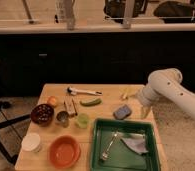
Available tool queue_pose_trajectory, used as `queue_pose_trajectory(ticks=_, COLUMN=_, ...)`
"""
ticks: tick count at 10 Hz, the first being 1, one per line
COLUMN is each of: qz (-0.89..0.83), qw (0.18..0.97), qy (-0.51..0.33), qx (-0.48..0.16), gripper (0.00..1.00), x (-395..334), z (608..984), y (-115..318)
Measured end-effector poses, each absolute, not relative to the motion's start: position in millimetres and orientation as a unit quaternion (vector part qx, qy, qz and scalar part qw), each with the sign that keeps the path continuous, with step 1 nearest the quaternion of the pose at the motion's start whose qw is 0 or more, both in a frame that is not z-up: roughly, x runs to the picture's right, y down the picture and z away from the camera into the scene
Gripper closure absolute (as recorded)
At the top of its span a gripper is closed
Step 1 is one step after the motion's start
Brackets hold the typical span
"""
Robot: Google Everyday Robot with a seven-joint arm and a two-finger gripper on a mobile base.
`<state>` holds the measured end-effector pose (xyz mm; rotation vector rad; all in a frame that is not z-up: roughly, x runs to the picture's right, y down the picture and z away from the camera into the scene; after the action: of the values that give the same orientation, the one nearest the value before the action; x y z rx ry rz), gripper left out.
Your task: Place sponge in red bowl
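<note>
**Arm at the table's right edge, sponge lying beside the tray**

In the camera view, a light wooden table stands before a dark counter front. The white robot arm reaches in from the right and bends down, and its gripper hangs at the table's right edge, near the far right corner of the tray. The gripper is open, and it holds nothing that can be made out.

The blue-grey rectangular sponge lies flat on the wood just to the left of the gripper, near the far rim of the green plastic tray. The round red-orange bowl sits at the near left of the table, left of the tray and well apart from the sponge.

In the tray lie a metal utensil and a crumpled grey cloth. Left of the sponge stand a small green cup and a small metal cup, with a dark round bowl beyond them. A white round container sits at the near left corner. Farther back lie an orange fruit, a long green vegetable, a white-handled tool and a small yellow item.
</note>
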<state>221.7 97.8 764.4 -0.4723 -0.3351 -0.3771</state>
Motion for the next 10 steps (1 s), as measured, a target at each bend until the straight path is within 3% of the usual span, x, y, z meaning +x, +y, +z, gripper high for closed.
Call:
queue_pose_trajectory(ticks=5, qz=-0.237, qw=0.92, qy=-0.155, qx=-0.269, gripper=0.2, x=209, z=790, y=117)
queue_pose_trajectory(ticks=10, qz=-0.27, qw=0.916, qy=-0.128, qx=-0.266, gripper=0.2, x=205, z=810, y=117)
